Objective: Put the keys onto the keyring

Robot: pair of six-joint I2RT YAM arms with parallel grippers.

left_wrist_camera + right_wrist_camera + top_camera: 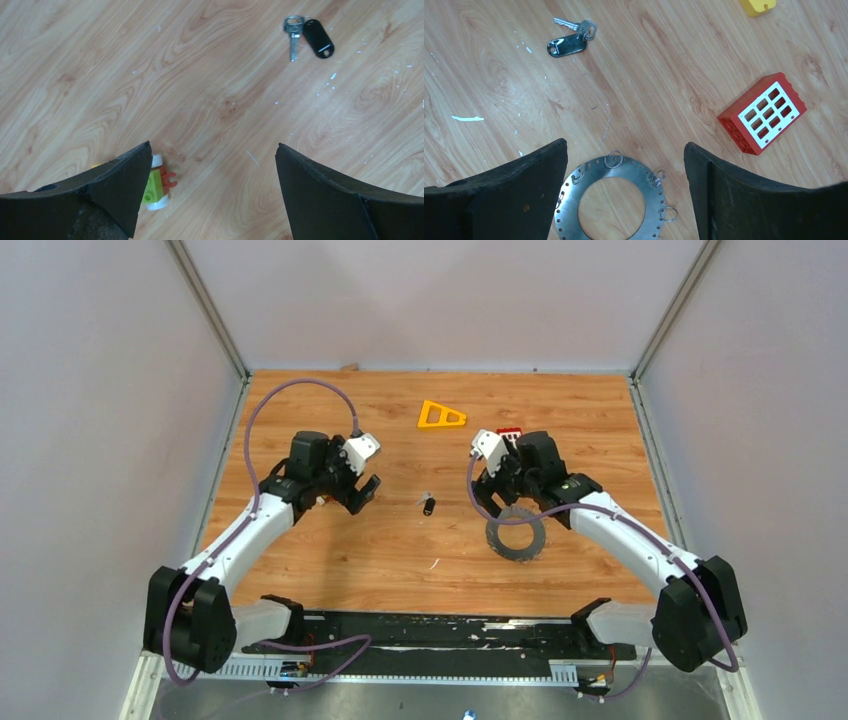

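The keys (428, 505), a silver key with a black tag, lie on the wooden table between the arms; they show at the upper right of the left wrist view (307, 37) and the upper left of the right wrist view (570, 39). The keyring (516, 535), a flat grey metal ring with small wire loops on its rim, lies on the table well below the open right fingers (610, 200). My right gripper (500, 502) hovers open well above its far edge. My left gripper (362, 494) is open and empty, left of the keys.
A red keypad block (509, 433) (763, 113) lies behind the right gripper. A yellow triangular frame (440, 416) lies at the back centre. A small green, white and orange toy piece (157, 185) lies by the left gripper's left finger.
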